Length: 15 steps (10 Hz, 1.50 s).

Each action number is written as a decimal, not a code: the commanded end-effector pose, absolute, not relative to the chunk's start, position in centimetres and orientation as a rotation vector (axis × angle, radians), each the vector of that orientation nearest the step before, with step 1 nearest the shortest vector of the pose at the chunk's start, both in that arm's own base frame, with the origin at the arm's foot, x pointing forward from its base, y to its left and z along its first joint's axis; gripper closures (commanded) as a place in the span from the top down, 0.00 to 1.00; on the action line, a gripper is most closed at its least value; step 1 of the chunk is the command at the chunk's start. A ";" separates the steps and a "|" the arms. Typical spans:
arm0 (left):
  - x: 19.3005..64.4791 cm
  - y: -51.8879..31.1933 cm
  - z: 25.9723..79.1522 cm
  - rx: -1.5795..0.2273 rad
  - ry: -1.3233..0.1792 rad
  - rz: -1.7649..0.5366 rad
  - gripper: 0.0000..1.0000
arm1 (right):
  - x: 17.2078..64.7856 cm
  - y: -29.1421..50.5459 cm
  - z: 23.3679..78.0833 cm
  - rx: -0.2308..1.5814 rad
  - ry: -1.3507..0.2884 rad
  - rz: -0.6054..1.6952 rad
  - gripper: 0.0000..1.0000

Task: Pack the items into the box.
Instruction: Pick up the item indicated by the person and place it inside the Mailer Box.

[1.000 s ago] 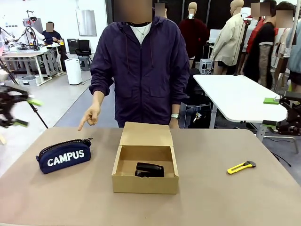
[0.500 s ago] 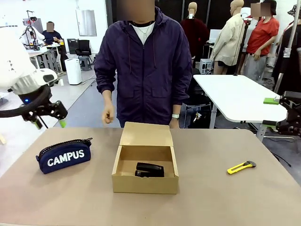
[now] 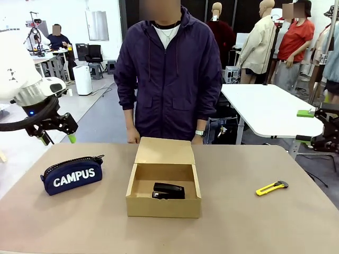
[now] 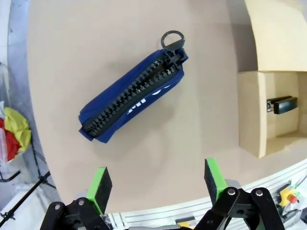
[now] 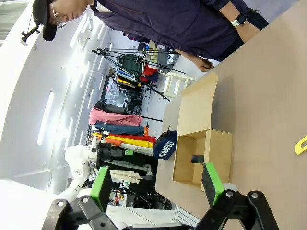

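The navy "CAMPUS" pouch [image 3: 71, 175] lies on the table's left side, zip up [image 4: 132, 100]. High above and slightly left of it hangs my left gripper [image 3: 56, 138] [image 4: 156, 182], open and empty. The brown box [image 3: 164, 185] [image 4: 268, 115] [image 5: 201, 139] stands mid-table with its flap lid back and the black stapler [image 3: 169, 190] [image 4: 280, 104] inside. On the right lies the yellow-and-black utility knife [image 3: 271, 187] [image 5: 301, 144]. My right gripper [image 3: 301, 126] [image 5: 156, 184] is open and empty off the table's right edge.
A person in a dark jacket stands at the far edge behind the box, hands [image 3: 132, 137] down by the table edge. A white table [image 3: 270, 108] stands beyond on the right. Bare tabletop lies around the box.
The person's pointing hand has drawn back to the body. My left arm swung in from the far left to hang above the pouch, and is still moving slowly. The right arm has not moved.
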State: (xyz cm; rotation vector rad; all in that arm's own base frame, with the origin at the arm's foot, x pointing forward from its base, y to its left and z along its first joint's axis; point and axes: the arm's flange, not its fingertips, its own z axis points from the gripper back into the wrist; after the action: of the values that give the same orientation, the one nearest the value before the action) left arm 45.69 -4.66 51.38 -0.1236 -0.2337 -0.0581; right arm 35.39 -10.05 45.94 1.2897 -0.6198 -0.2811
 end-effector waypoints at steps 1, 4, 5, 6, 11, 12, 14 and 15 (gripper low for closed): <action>48.1 -4.5 49.7 -0.083 -0.182 -0.010 1.00 | 35.2 -10.2 46.2 1.287 -0.606 -0.277 1.00; 53.3 -3.9 46.2 -0.076 -0.124 0.066 1.00 | 35.2 -10.2 46.2 1.287 -0.606 -0.277 1.00; 54.1 -3.7 45.4 -0.070 -0.122 0.063 1.00 | 35.2 -10.2 46.2 1.287 -0.606 -0.277 1.00; 54.5 -3.6 45.0 -0.068 -0.110 0.046 1.00 | 35.2 -10.2 46.2 1.287 -0.606 -0.277 1.00; 54.1 -1.2 45.7 -0.339 -0.143 -1.005 1.00 | 35.2 -10.2 46.2 1.287 -0.606 -0.277 1.00; 53.7 -0.7 45.6 -0.307 -0.128 -1.091 1.00 | 35.2 -10.2 46.2 1.287 -0.606 -0.277 1.00; 53.5 -0.8 45.5 -0.263 -0.129 -1.166 1.00 | 35.2 -10.2 46.2 1.287 -0.606 -0.277 1.00; 53.6 -1.3 45.3 -0.246 -0.106 -1.184 1.00 | 35.2 -10.2 46.2 1.287 -0.606 -0.277 1.00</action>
State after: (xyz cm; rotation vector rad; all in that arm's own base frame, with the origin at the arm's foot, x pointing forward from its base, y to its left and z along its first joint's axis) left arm 53.07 -1.78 45.08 -0.2579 -0.1297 -1.1295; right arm 35.35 -10.08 45.94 1.2932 -0.6184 -0.2798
